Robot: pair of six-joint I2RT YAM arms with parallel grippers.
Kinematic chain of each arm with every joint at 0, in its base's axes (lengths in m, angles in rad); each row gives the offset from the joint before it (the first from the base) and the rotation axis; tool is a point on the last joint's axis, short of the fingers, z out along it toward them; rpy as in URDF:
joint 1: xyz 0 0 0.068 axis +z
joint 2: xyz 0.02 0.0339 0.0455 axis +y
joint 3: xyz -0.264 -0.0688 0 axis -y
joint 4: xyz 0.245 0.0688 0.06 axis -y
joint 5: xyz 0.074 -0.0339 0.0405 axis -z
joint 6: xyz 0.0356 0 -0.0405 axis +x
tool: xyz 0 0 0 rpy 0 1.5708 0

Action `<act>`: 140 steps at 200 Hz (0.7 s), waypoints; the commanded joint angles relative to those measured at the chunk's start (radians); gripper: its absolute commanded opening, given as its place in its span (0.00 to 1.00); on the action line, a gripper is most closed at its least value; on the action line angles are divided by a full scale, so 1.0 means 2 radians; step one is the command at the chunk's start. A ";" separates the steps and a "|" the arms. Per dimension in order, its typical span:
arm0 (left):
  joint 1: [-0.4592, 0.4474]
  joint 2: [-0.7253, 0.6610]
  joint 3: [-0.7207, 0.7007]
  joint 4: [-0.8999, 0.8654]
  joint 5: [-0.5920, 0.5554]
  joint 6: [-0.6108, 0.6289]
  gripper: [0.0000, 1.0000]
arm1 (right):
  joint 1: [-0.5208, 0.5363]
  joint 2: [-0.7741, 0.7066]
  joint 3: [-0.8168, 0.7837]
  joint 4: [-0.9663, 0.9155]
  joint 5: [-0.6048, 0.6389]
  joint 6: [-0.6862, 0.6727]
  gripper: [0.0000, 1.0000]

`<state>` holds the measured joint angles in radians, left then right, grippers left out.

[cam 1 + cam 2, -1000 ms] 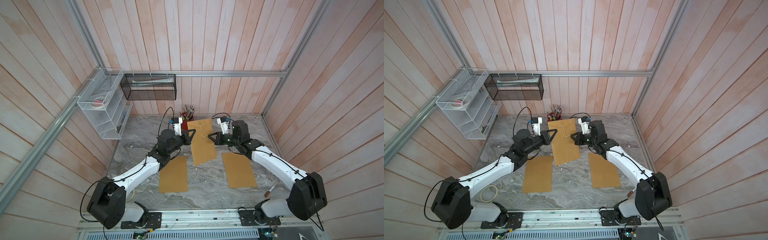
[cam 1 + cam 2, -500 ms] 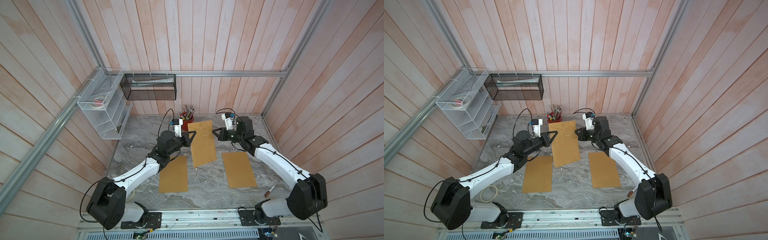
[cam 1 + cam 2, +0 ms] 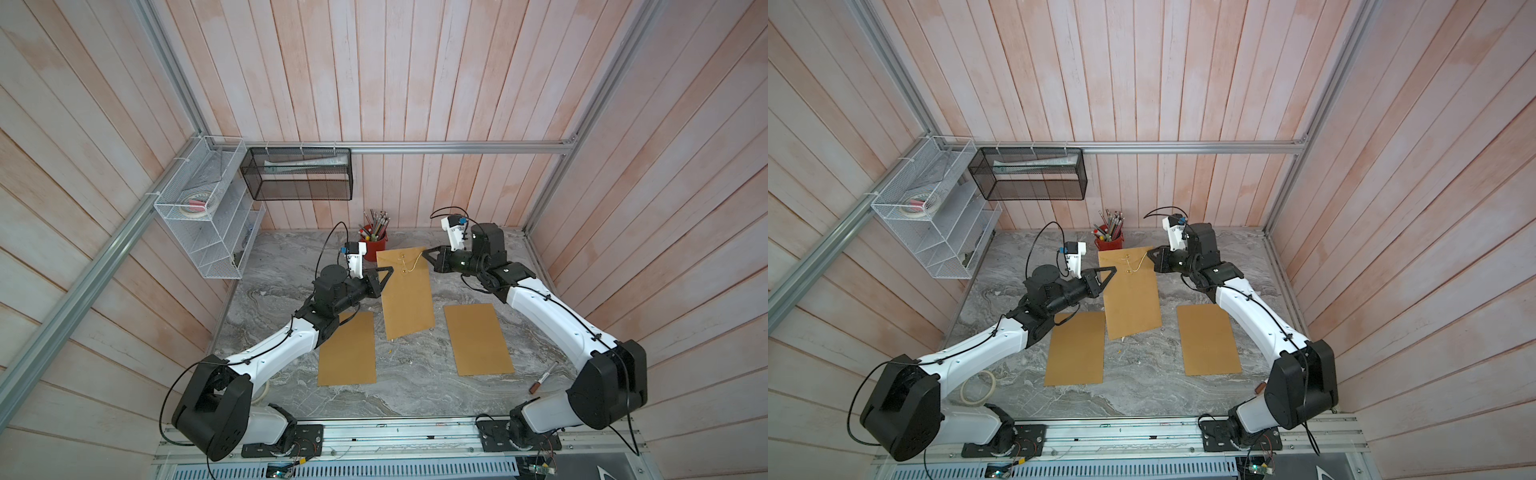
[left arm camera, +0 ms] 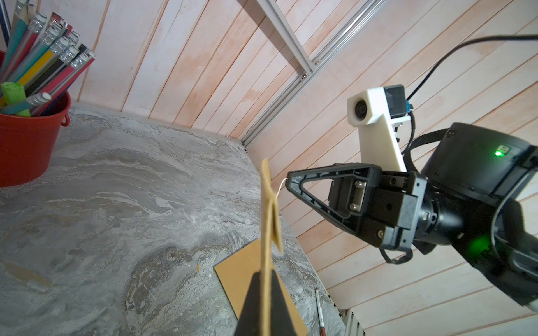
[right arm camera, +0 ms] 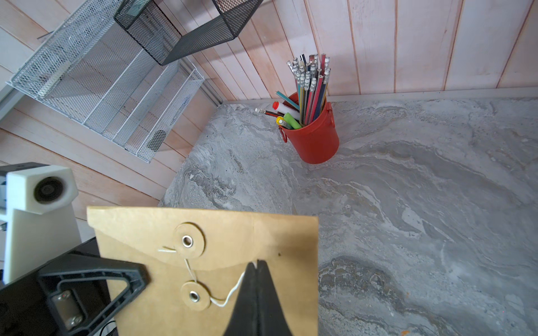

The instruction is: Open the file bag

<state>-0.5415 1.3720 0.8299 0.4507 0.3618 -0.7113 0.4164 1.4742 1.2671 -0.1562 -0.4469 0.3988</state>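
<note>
The file bag (image 3: 407,291) (image 3: 1131,295) is a brown paper envelope with two round buttons, held above the table. Its flap lies shut. My left gripper (image 3: 390,271) (image 3: 1113,270) (image 4: 265,273) is shut on the bag's left edge, which the left wrist view shows edge-on (image 4: 266,221). My right gripper (image 3: 424,252) (image 3: 1148,252) (image 5: 257,263) is shut on the white string (image 5: 230,293). The string runs slack from the lower button (image 5: 194,296) to the fingertips. The right wrist view shows the bag's face (image 5: 233,227).
Two more brown envelopes (image 3: 347,349) (image 3: 478,338) lie flat on the marble table (image 3: 415,390). A red cup of pencils (image 3: 372,243) stands at the back, behind the bag. A marker (image 3: 542,378) lies front right. A wire rack (image 3: 208,232) and a black basket (image 3: 299,178) hang on the walls.
My right gripper has drawn back toward the rear wall with the string in it, and the string now trails out from the lower button. The left gripper and bag have barely shifted.
</note>
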 commanded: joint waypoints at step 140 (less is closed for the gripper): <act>-0.011 0.018 -0.004 0.035 0.016 -0.012 0.00 | 0.045 0.035 0.075 -0.006 -0.039 -0.017 0.00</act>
<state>-0.5594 1.3933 0.8299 0.4877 0.3847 -0.7273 0.4870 1.5299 1.3746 -0.1589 -0.5014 0.3733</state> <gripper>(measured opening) 0.051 0.043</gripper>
